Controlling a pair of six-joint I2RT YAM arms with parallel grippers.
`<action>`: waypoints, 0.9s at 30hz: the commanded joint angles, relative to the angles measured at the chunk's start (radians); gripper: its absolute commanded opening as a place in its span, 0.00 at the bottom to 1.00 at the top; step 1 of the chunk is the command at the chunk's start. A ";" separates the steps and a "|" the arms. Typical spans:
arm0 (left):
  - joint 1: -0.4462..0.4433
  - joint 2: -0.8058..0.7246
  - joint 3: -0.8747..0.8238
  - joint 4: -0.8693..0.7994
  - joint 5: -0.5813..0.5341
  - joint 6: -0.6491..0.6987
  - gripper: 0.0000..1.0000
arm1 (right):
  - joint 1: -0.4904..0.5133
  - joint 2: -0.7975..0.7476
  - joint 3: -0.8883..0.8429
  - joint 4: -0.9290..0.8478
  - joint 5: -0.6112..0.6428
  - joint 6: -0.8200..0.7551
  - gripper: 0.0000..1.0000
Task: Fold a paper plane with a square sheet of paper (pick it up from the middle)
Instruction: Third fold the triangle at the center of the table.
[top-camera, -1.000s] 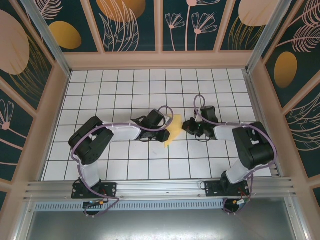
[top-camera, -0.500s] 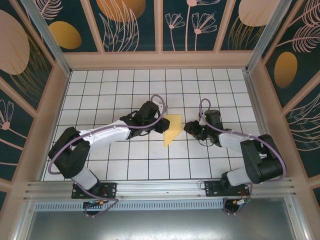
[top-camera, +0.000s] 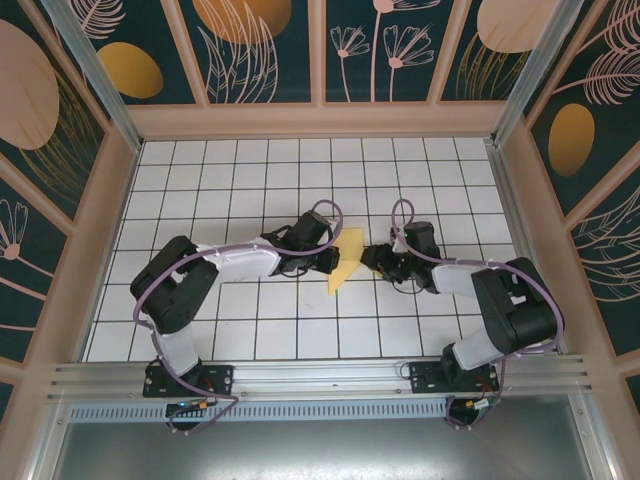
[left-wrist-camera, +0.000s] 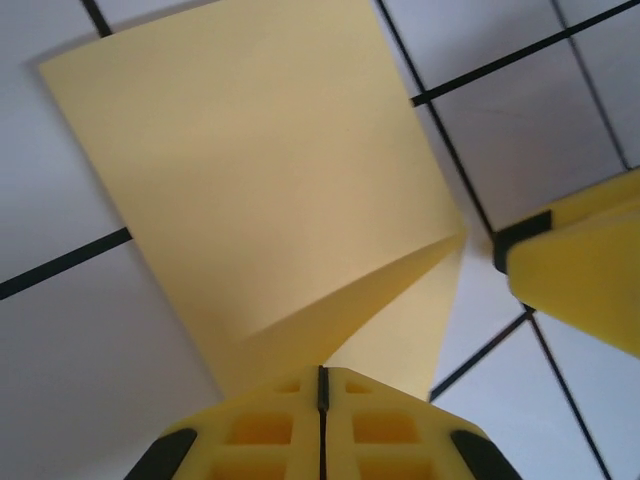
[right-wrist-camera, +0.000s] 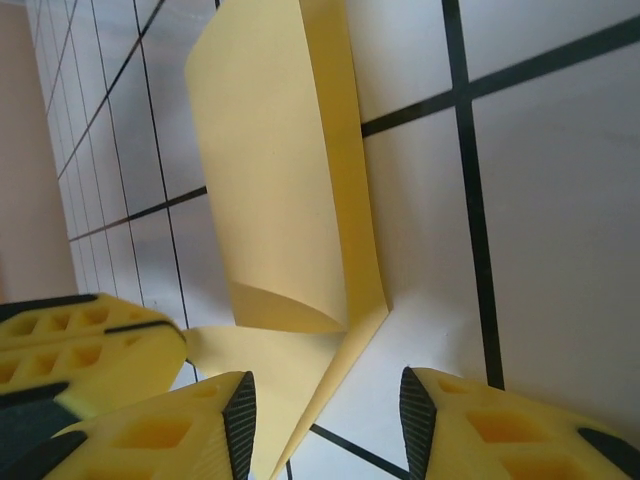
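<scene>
We see the square sheet of paper (top-camera: 346, 262), partly folded with one flap curled up, on the white table (top-camera: 250, 180) near its middle. The left pincer (left-wrist-camera: 320, 388) is clenched on its edge. The right pincer (right-wrist-camera: 325, 410) is released, its jaws apart just beside the paper's corner.

Left pincer (left-wrist-camera: 321, 385) now clamps the edge of the thin pale-yellow folded sheet of paper (left-wrist-camera: 260, 180), right pincer (right-wrist-camera: 327, 400) now stands parted after being clamped, left arm's elbow (top-camera: 175, 285) sits drawn back in.
</scene>
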 joint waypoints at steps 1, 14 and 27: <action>0.000 0.056 0.018 -0.015 -0.047 0.000 0.08 | 0.012 0.021 0.014 0.035 -0.015 -0.004 0.46; 0.000 0.090 0.019 -0.023 -0.070 0.000 0.06 | 0.027 0.091 0.055 0.092 -0.074 -0.009 0.46; -0.001 0.069 0.013 -0.021 -0.059 0.000 0.07 | 0.051 0.076 0.070 0.071 0.019 0.145 0.44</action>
